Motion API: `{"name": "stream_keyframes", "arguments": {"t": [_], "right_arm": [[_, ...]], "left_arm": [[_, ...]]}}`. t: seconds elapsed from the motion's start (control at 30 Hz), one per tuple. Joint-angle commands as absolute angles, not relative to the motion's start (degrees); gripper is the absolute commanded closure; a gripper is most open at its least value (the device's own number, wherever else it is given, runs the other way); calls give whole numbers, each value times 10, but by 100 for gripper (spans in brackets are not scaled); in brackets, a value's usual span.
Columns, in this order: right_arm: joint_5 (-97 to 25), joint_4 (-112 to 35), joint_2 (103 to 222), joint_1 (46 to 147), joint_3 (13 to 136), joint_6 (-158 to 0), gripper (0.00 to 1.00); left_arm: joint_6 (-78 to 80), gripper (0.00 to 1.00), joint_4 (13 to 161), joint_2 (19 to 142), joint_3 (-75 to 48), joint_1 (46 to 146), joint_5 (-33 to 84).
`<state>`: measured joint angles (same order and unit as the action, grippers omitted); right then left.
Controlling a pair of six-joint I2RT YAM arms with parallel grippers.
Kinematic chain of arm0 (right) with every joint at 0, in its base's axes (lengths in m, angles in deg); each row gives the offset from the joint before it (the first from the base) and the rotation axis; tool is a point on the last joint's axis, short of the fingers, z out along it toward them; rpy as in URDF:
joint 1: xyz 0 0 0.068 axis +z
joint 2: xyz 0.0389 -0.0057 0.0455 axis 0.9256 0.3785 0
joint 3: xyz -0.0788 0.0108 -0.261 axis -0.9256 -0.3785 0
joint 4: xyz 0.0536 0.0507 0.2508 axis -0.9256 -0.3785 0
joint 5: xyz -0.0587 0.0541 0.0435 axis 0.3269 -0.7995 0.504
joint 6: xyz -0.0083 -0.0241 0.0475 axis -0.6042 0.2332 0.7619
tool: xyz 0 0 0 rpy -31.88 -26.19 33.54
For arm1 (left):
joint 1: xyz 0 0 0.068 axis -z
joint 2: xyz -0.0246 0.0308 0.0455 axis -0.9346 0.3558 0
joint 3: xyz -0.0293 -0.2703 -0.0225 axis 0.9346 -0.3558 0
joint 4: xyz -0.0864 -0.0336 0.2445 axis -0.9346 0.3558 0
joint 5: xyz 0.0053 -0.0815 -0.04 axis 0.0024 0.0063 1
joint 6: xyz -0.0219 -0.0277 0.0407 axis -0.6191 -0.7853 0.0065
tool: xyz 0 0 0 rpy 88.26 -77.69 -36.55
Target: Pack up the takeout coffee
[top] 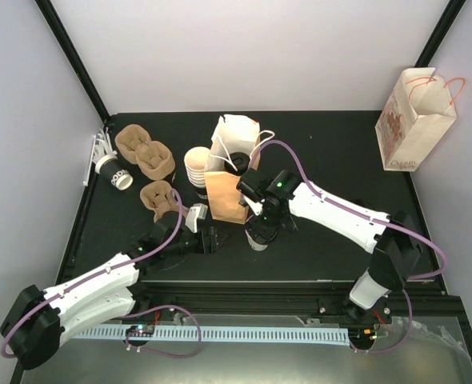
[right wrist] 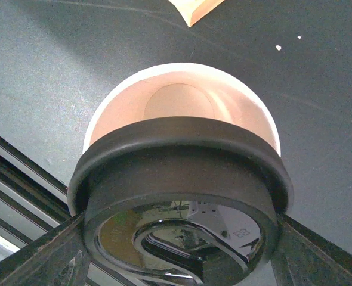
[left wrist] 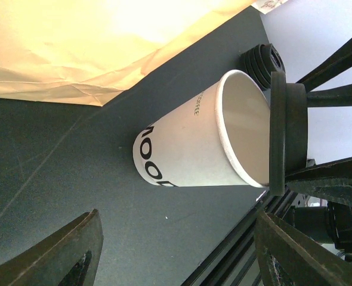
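**Pack the takeout coffee: capping stage, one cup visibly packed.**

- **Cup in hand:** Small white paper cup with a dark printed band (left wrist: 188,149), upright close to the near edge of the black surface (top: 340,160). About midway along that edge, just in front of the upright brown paper bag (top: 226,188).
- **Right tool:** Round black plastic lid (right wrist: 182,161) gripped at its rim between the widely spread fingers of the right tool (right wrist: 179,250) and held at the cup's mouth. Mouth partly uncovered in the right wrist view, hence judged not pressed home.
- **Left tool:** Left tool (left wrist: 176,250) wide open and empty, low on the cup's left, near but apart.
- **Other stock:** Second white cup (top: 116,174) on its side near the left edge. Stack of white paper cups (top: 198,166) just left of the bag. Stack of black lids (left wrist: 262,59) beyond the cup in the left wrist view.
- **Carriers and bag:** Brown moulded-pulp cup carriers (top: 144,152) toward the far left corner, no cup seen in them. Black-lidded cup visible in the bag.
- **Judged remaining:** Seating of the lid, then transfer of capped cups to a carrier or the bag.
- **Edges and room:** Near edge tight in front of the cup, bag wall just behind, left tool flanking. Open room rightward, up to the white printed paper bag (top: 414,120) at the far right corner.
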<state>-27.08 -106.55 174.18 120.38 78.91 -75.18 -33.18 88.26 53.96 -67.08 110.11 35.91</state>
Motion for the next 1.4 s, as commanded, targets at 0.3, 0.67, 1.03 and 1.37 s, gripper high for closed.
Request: {"name": "stream_keyframes", "arguments": {"t": [0.3,0.67,1.03,1.37], "right_arm": [[-267,-1067,1761,1200,807,-769,17],[-278,-1075,1763,1201,822,-777,25],[-254,-1097,1764,1201,856,-776,26],[-263,-1104,1800,1201,880,-794,26]], "left_arm": [[-332,28,855,550,-656,1097,383],[-337,29,828,576,-657,1097,402],[-336,29,829,576,-657,1097,404],[-339,29,821,591,-653,1097,409]]}}
